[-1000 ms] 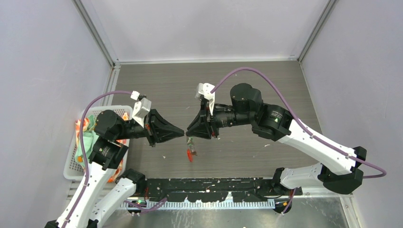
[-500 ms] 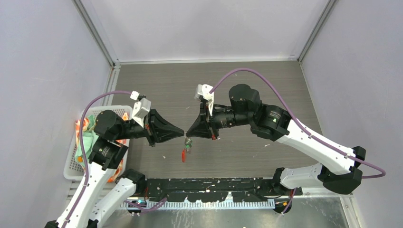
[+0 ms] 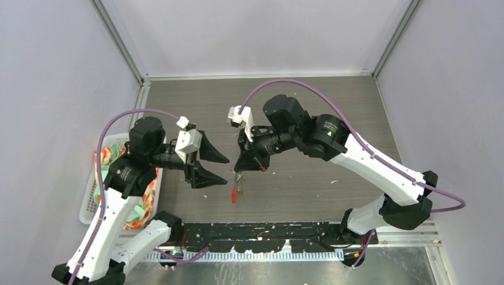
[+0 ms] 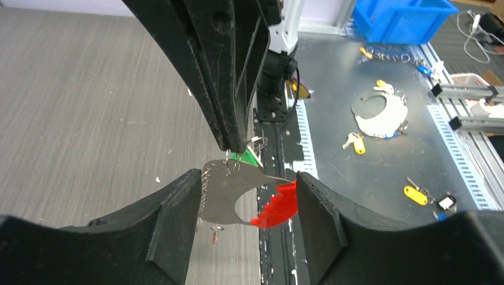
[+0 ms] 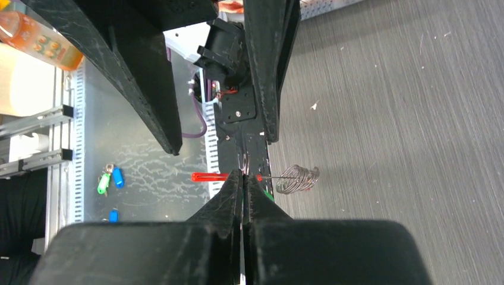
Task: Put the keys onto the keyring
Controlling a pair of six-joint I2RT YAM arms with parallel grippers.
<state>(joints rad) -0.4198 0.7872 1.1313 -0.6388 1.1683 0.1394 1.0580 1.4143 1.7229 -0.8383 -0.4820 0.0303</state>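
Top external view showed the right gripper (image 3: 239,170) pinched shut on the keyring (image 3: 236,180), its red strip (image 3: 233,195) dangling. The left gripper (image 3: 225,171) stood open and empty just beside it. Threading seemed to be the step in hand, and next the left looked to need a careful pinch on that ring.

We can read no text anywhere. Faint print on the right arm's black housing (image 3: 325,126), at 3 o'clock in the top view, is too small. Dark marks on the orange bottle (image 5: 35,37), at 10 o'clock in the right wrist view, are blurred.
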